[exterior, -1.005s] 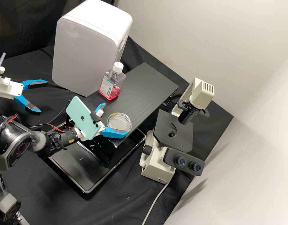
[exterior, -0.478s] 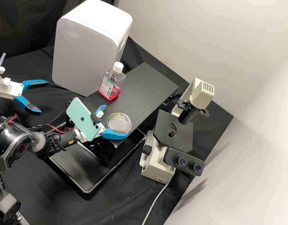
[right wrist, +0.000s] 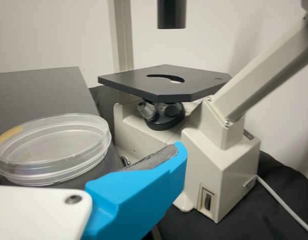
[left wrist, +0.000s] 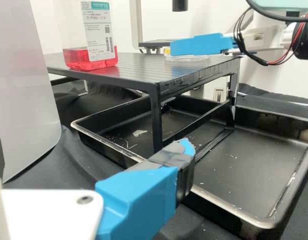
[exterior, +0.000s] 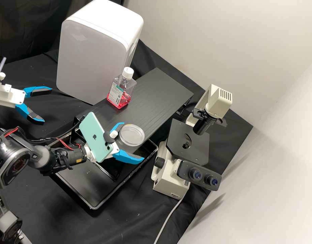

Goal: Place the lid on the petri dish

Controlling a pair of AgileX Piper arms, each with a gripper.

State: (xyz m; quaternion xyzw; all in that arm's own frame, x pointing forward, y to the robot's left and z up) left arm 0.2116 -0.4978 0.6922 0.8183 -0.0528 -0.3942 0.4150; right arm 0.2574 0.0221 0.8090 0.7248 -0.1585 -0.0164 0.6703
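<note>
A clear petri dish [exterior: 130, 134] with its clear lid resting on it sits at the near corner of the black shelf [exterior: 152, 98]. In the right wrist view the lidded petri dish [right wrist: 51, 147] lies beside my blue finger [right wrist: 143, 187]. My right gripper [exterior: 133, 141], which carries a mint phone, is open at that corner. One finger is behind the dish and the other is at its near side; neither presses the dish. My left gripper [exterior: 44, 104] hangs open over the black cloth at the far left, holding nothing.
A flask of red liquid [exterior: 120, 88] stands on the shelf's far-left part, in front of a white box [exterior: 95, 47]. A black tray [exterior: 91, 183] lies under the shelf. A microscope [exterior: 193, 145] stands close to the right of the dish.
My right gripper has shifted toward the near right, its near finger now by the shelf corner. The dish has barely moved. The left arm is still.
</note>
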